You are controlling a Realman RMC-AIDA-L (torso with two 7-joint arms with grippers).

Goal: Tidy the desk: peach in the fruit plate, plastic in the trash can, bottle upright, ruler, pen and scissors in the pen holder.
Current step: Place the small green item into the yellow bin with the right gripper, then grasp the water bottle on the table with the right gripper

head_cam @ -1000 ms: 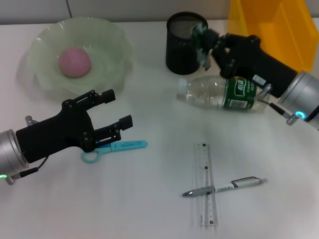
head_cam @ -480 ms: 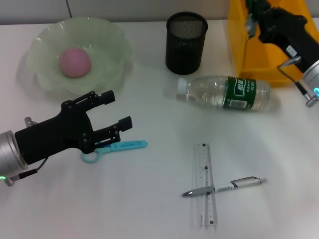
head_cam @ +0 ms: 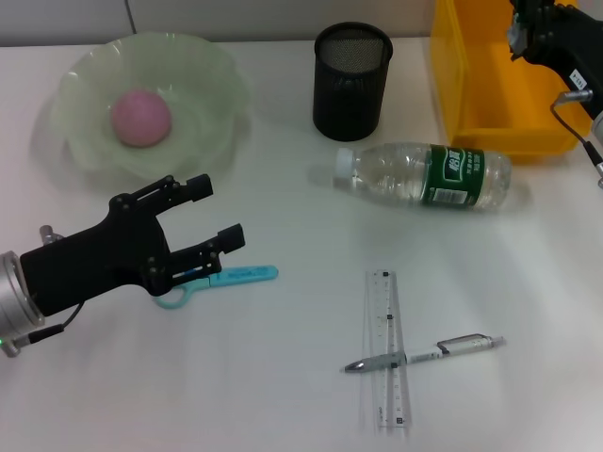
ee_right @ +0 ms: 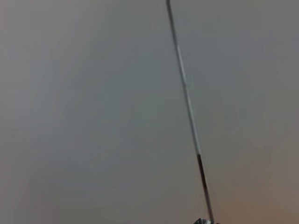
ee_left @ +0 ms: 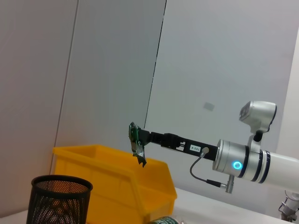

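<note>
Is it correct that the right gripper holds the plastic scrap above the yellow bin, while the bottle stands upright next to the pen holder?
Not quite. The bottle is lying on its side, in front of the pen holder, as the head view shows. The rest holds: the right gripper holds the plastic scrap above the yellow bin, seen in the left wrist view.

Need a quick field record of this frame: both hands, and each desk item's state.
right hand: over yellow plastic bin, shut on crumpled plastic scrap
left hand: open, just above blue scissors
pink peach: in pale green fruit plate
clear water bottle: lying on its side
black mesh pen holder: upright
clear ruler: flat, white pen across it
</note>
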